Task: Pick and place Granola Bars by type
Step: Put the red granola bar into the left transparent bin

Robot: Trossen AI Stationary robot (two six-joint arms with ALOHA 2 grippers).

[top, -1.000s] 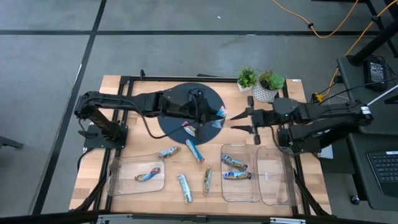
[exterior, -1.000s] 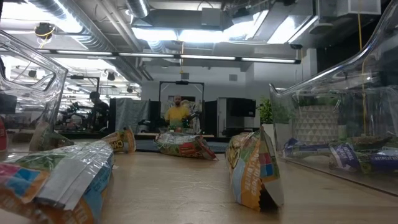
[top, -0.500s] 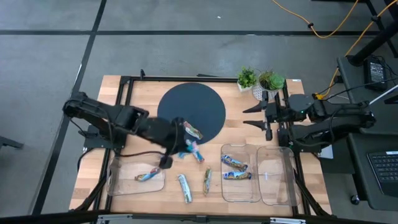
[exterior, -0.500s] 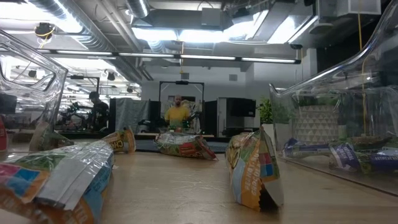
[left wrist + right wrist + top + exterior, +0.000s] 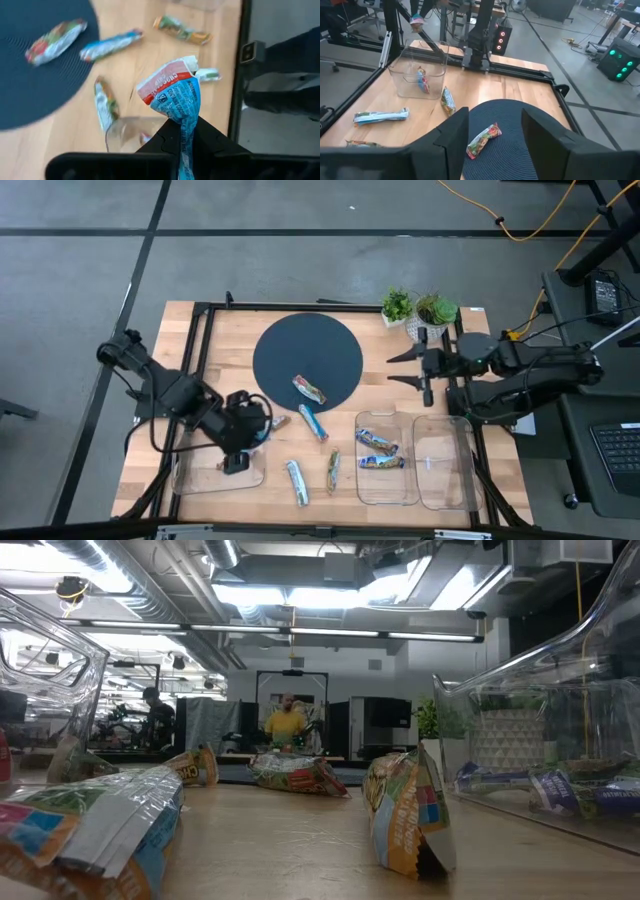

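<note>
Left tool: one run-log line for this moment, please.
left tool: shut on blue bar | above left tray | right tool: open, waiting

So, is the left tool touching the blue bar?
Touching: in the left wrist view the left tool is shut on the blue bar.

Dark, jointed arms (image 5: 170,385), seemingly cabled
</note>
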